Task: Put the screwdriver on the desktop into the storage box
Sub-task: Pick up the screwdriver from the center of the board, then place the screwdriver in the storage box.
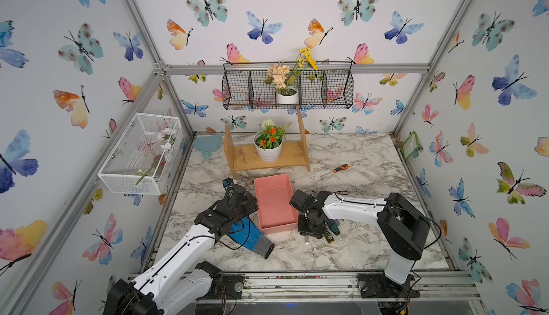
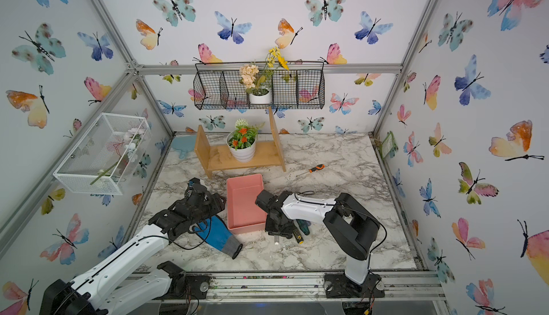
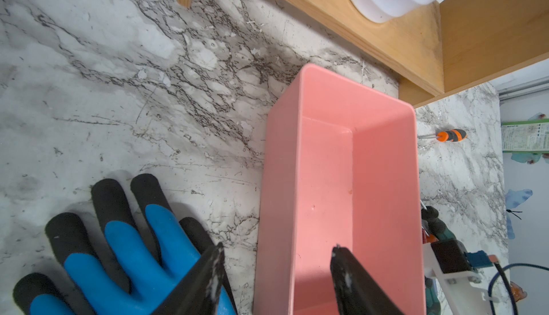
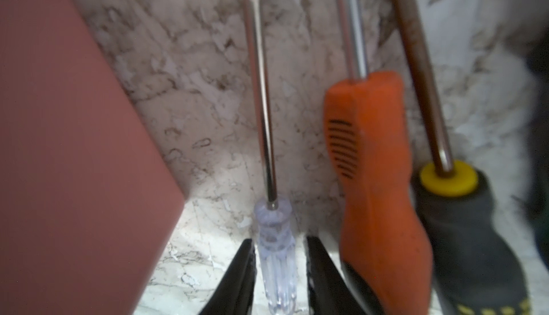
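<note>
Your desk (image 3: 118, 60) has a marble-patterned surface, smooth with a soft sheen, scuffed and flecked near the storage box (image 3: 279, 179). The box itself is plain salmon plastic, smooth and matt. Just beside it, the clear-handled screwdriver (image 4: 276, 239) has a glassy, fluted plastic handle and a polished metal shaft. Further from the box, the orange-handled screwdriver (image 4: 374, 179) is matt plastic with ribbed slots and a bright chrome shaft. The black-handled screwdriver (image 4: 463, 224) looks rubbery, with a yellow plastic collar and a dull brownish shaft. On the box's other side, the glove (image 3: 133, 254) is smooth blue rubber with grainy black fingertips.
</note>
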